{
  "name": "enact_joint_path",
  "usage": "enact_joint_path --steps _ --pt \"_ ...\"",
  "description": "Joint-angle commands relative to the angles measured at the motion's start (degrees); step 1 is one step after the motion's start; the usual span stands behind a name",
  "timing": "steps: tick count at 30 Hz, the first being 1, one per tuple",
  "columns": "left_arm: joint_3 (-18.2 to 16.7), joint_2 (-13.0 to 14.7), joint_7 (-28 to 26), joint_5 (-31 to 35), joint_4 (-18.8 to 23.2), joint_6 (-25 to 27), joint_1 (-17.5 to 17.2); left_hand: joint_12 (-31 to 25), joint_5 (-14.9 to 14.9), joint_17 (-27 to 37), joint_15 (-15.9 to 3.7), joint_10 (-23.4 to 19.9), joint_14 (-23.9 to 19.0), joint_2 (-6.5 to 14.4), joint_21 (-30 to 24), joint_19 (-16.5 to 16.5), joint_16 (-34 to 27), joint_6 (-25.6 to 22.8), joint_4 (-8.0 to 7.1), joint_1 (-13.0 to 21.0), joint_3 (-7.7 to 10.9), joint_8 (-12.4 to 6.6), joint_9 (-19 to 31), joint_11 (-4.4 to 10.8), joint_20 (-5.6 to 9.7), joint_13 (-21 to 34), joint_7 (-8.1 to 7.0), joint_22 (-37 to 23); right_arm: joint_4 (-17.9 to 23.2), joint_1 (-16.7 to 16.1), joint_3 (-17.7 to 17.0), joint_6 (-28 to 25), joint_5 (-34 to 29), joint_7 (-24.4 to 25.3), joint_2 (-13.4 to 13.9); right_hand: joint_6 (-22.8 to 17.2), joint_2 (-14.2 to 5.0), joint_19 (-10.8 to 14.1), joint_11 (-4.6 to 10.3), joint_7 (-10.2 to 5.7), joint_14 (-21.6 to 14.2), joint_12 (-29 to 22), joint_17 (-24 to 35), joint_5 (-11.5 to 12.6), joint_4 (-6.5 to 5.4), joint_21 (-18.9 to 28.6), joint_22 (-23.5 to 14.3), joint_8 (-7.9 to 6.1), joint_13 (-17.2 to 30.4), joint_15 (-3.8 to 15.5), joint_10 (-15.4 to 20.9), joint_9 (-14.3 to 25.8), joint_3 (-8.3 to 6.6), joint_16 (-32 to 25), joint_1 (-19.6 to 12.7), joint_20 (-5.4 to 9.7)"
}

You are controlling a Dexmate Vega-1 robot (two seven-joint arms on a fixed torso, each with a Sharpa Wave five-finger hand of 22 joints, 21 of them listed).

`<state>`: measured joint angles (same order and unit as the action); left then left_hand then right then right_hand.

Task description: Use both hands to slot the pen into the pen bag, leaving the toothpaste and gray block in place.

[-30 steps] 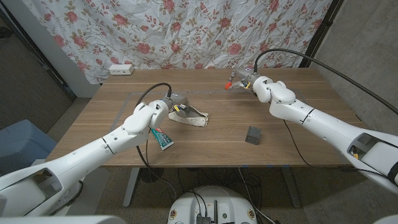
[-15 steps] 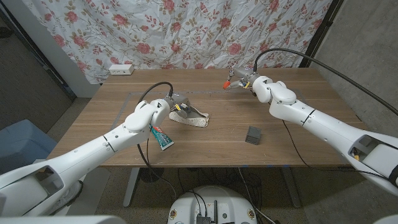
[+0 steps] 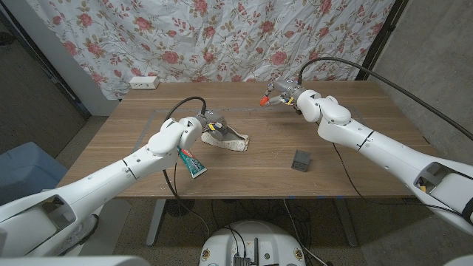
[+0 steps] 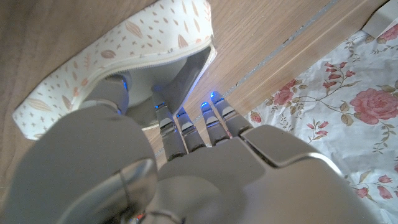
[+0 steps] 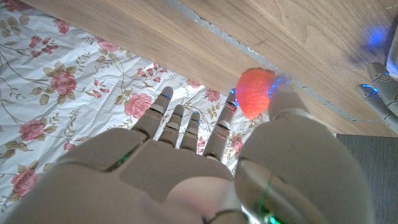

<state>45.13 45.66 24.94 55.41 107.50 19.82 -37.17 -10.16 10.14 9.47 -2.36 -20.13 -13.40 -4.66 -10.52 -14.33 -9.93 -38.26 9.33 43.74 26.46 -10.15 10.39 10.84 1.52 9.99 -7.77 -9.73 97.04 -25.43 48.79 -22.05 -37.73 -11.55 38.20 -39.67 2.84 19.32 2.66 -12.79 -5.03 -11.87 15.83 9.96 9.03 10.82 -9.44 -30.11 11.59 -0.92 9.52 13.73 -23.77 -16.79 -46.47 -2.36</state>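
Observation:
A cream pen bag [image 3: 230, 140] with a leaf print lies left of the table's middle. My left hand [image 3: 204, 127] grips its near end and holds the mouth apart; in the left wrist view the thumb [image 4: 111, 94] sits in the opening of the bag [image 4: 134, 46]. My right hand [image 3: 290, 94] hovers over the far middle of the table, pinching the pen, which looks like a red strawberry. The same pen [image 5: 255, 93] shows between the right hand's fingertips in its wrist view. The toothpaste [image 3: 192, 163] lies near the left arm. The gray block [image 3: 301, 160] sits front right.
A white power strip [image 3: 143, 82] lies at the table's far left edge, in front of a floral curtain [image 3: 222, 37]. Black cables [image 3: 347, 66] run along both arms. Bare wood [image 3: 266, 140] separates the bag from the block.
My right hand has carried the pen a little to the left, toward the bag. The left hand and the bag have stayed put.

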Motion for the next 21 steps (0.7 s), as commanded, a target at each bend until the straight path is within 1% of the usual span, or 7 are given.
enact_joint_path --steps 1,4,9,11,16,17,21 --pt "0.1 0.3 1.8 -0.7 -0.1 -1.2 0.8 0.0 0.5 0.1 -5.19 1.1 0.6 0.1 -0.1 0.2 0.0 1.3 -0.04 -0.3 -0.35 -0.01 0.2 -0.03 -0.14 0.1 -0.13 -0.1 1.6 -0.4 -0.3 -0.3 0.2 -0.9 0.2 0.4 -0.66 -0.2 -0.22 0.15 -0.1 0.2 0.3 0.3 0.08 -0.1 -0.2 -0.23 0.1 -0.53 -0.2 0.2 0.18 0.1 -0.3 -0.29" --pt "0.2 0.5 2.0 -0.8 -0.1 -1.7 1.1 0.0 0.5 0.1 -4.91 1.6 1.1 0.3 -0.1 0.5 0.1 1.9 0.01 -0.2 -0.46 0.00 0.2 -0.36 -0.18 0.1 -0.12 -0.1 1.9 -0.4 -0.3 -0.5 0.1 -1.1 0.2 0.4 -0.65 -0.2 -0.23 0.15 0.0 0.2 0.3 0.3 0.10 -0.1 -0.2 -0.17 0.1 -0.56 -0.2 0.1 0.20 0.2 -0.3 -0.28" --pt "0.2 0.6 3.1 -1.2 -0.2 -2.6 1.7 0.1 0.6 0.1 -4.69 2.6 1.9 0.5 -0.1 0.9 0.2 3.4 0.14 0.0 -0.69 0.07 0.1 -0.24 -0.24 0.1 -0.53 -0.1 2.9 -0.8 -0.8 -0.4 1.1 -1.7 0.2 0.5 -0.63 -0.3 -0.26 0.15 0.1 0.2 0.3 0.3 0.13 -0.1 -0.2 -0.10 0.1 -0.56 -0.3 0.1 0.22 0.2 -0.4 -0.37" --pt "0.2 0.7 3.3 -1.2 -0.2 -2.8 1.8 0.1 0.6 0.1 -4.36 3.1 2.3 0.6 -0.1 1.1 0.2 4.1 0.16 0.1 -0.75 0.05 0.1 -0.76 -0.46 0.1 -0.40 -0.1 3.4 -1.1 -1.2 -0.2 1.9 -1.7 0.2 0.6 -0.61 -0.3 -0.28 0.15 0.2 0.3 0.3 0.3 0.16 -0.2 -0.2 -0.06 0.1 -0.66 -0.4 0.0 0.23 0.2 -0.4 -0.39" --pt "0.1 0.6 3.7 -1.3 -0.1 -2.6 1.7 -0.1 0.6 0.1 -4.49 3.3 2.5 0.8 0.0 1.5 0.1 4.3 0.14 0.2 -0.90 -0.17 0.1 -0.59 -0.55 0.1 -0.63 -0.1 5.1 -1.5 -1.1 -0.6 1.9 -2.3 0.4 0.6 -0.60 -0.4 -0.29 0.15 0.2 0.3 0.3 0.3 0.20 -0.2 -0.2 0.00 0.1 -0.76 -0.5 0.0 0.25 0.3 -0.5 -0.56" --pt "0.2 0.6 3.7 -1.2 -0.1 -2.7 1.8 -0.1 0.6 0.1 -4.29 3.4 2.6 0.8 0.0 1.6 0.1 4.5 0.12 0.1 -0.96 -0.12 0.1 -0.76 -0.72 0.1 -0.47 -0.1 5.3 -1.5 -1.1 -0.5 1.9 -2.4 0.4 0.6 -0.60 -0.4 -0.28 0.15 0.2 0.3 0.3 0.3 0.21 -0.2 -0.2 0.02 0.1 -0.79 -0.5 -0.1 0.26 0.3 -0.5 -0.58" --pt "0.1 0.6 3.8 -1.2 -0.1 -2.8 1.8 -0.2 0.6 0.1 -4.40 3.5 2.6 0.8 -0.1 1.7 0.0 4.7 0.06 0.0 -1.20 -0.25 0.1 -0.73 -0.61 0.1 -0.54 -0.1 6.4 -1.9 -1.1 -0.8 1.9 -2.7 0.4 0.7 -0.61 -0.5 -0.27 0.16 0.2 0.3 0.3 0.3 0.23 -0.2 -0.2 0.09 0.1 -0.78 -0.5 -0.2 0.27 0.3 -0.6 -0.61"
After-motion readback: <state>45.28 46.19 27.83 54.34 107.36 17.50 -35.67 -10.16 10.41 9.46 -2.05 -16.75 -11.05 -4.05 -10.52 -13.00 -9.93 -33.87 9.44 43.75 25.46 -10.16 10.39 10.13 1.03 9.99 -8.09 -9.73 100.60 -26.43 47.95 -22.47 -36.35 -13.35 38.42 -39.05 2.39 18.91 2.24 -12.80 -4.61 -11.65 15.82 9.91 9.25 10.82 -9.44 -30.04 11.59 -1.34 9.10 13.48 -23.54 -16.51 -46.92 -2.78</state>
